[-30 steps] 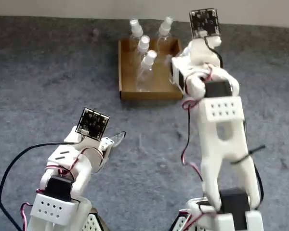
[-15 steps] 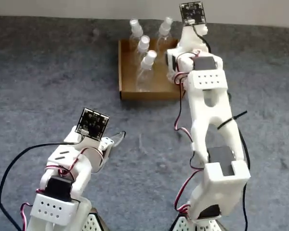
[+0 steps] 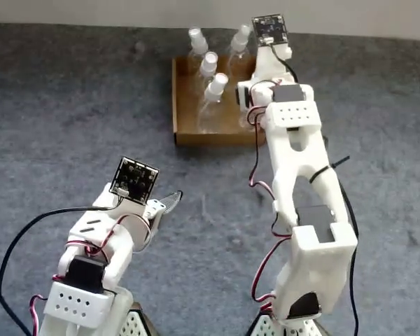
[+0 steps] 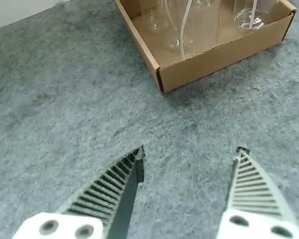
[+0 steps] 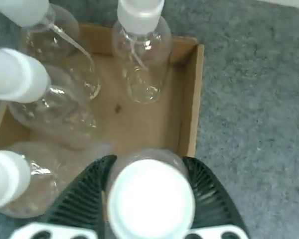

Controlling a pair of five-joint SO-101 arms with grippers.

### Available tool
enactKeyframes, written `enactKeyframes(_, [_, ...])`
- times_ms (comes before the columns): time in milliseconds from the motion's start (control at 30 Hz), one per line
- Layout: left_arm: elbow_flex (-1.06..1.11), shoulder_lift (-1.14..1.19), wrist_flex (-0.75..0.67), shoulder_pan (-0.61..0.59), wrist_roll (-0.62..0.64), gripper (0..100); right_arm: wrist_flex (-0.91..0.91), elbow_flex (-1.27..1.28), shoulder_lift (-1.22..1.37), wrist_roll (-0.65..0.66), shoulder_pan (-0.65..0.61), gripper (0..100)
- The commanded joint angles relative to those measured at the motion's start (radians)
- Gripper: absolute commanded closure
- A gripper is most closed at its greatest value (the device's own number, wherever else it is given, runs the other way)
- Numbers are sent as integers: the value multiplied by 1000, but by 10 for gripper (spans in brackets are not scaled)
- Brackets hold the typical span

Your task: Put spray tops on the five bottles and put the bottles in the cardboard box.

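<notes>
My right gripper (image 5: 148, 167) is shut on a clear bottle with a white spray top (image 5: 150, 199), held over the near right corner of the cardboard box (image 5: 190, 94). Several capped clear bottles stand in the box, among them one (image 5: 139, 55) at the far wall and one (image 5: 50, 99) beside it. In the high view the right arm (image 3: 287, 119) stretches over the box (image 3: 210, 136), with white tops (image 3: 208, 63) showing to its left. My left gripper (image 4: 189, 174) hangs open over bare carpet short of the box (image 4: 214, 57), and sits low at the front left (image 3: 168, 201).
Grey carpet (image 3: 91, 105) covers the table around the box. The light back wall (image 3: 91, 10) runs just behind the box. The left arm's black cable (image 3: 14, 245) loops at the front left.
The right arm has stretched forward and swung slightly left, carrying its bottle over the box. The left arm has kept still.
</notes>
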Motion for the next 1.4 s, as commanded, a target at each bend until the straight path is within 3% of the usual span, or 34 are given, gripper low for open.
enactKeyframes(0, [-7,5,-18,-8,-8,783,-25,-67,-2,6,-13,994])
enactKeyframes(633, [-7,5,-18,-10,-8,783,-25,-67,51,6,-16,983])
enactKeyframes(800, [-7,5,-18,-13,-8,783,-25,-67,48,6,-16,896])
enactKeyframes(1100, [-7,5,-18,-15,-8,783,-22,-67,45,-18,-18,883])
enactKeyframes(1367, [-7,5,-20,-15,-8,783,-21,-65,45,-55,-18,782])
